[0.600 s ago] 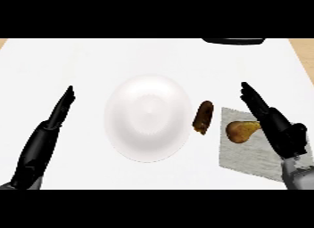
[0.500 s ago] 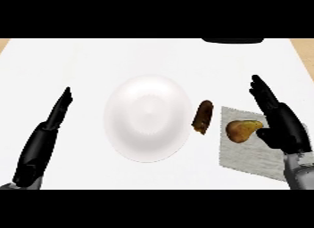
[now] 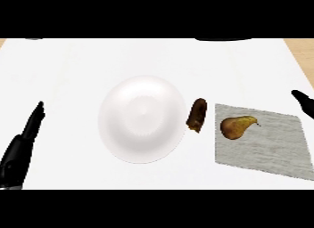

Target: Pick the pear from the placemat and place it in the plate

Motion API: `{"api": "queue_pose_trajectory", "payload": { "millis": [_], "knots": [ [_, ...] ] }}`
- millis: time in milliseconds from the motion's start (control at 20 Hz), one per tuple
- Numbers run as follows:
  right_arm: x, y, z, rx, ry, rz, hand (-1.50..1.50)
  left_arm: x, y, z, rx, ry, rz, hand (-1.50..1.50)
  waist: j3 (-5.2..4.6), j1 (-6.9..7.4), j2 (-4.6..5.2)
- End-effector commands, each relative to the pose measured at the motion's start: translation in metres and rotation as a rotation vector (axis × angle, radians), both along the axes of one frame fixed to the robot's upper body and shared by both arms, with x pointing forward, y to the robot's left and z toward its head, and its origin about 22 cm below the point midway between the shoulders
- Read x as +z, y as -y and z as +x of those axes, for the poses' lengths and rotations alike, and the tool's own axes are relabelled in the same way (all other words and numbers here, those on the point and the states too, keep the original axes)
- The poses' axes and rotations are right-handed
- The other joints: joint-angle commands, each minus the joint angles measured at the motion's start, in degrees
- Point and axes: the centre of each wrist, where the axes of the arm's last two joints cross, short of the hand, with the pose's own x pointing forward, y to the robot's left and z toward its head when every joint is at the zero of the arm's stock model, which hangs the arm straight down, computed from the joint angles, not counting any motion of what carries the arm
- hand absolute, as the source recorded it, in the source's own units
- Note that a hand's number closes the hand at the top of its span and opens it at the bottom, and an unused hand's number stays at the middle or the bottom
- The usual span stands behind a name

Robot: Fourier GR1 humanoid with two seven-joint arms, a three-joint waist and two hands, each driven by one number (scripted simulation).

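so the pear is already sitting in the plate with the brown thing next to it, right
Not quite: the head view shows the pear lying on the grey placemat, not in the white plate. The brown item does lie between them.

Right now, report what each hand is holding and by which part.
Nothing is held. The pear lies free on the placemat. The left hand and right hand are open, touching nothing.

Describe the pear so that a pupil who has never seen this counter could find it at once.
Start at the large white plate in the middle of the counter, then look right to the grey placemat. The pear lies on the mat's left part, yellow-brown, stem pointing right. Unlike the darker, slim brown item between plate and mat, it is plump and lies on the mat.
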Motion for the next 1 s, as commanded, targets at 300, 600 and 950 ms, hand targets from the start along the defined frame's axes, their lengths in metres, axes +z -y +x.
{"api": "queue_pose_trajectory", "payload": {
  "millis": [300,600,950],
  "knots": [
    [-0.046,-0.082,0.001,-0.562,0.211,-0.128,-1.50,-0.006,-0.006,-0.005,-0.021,-0.038,-0.011,0.00,0.41,4.81,0.44],
    [-0.112,-0.104,-0.009,-0.481,-0.103,0.002,-1.50,0.000,-0.011,0.010,-0.020,-0.025,0.002,0.00,0.25,4.70,0.88],
    [-0.145,-0.098,-0.014,-0.491,-0.337,0.180,-1.50,0.001,-0.021,0.008,-0.009,-0.032,0.007,0.00,0.04,4.98,0.72]
  ]
}}
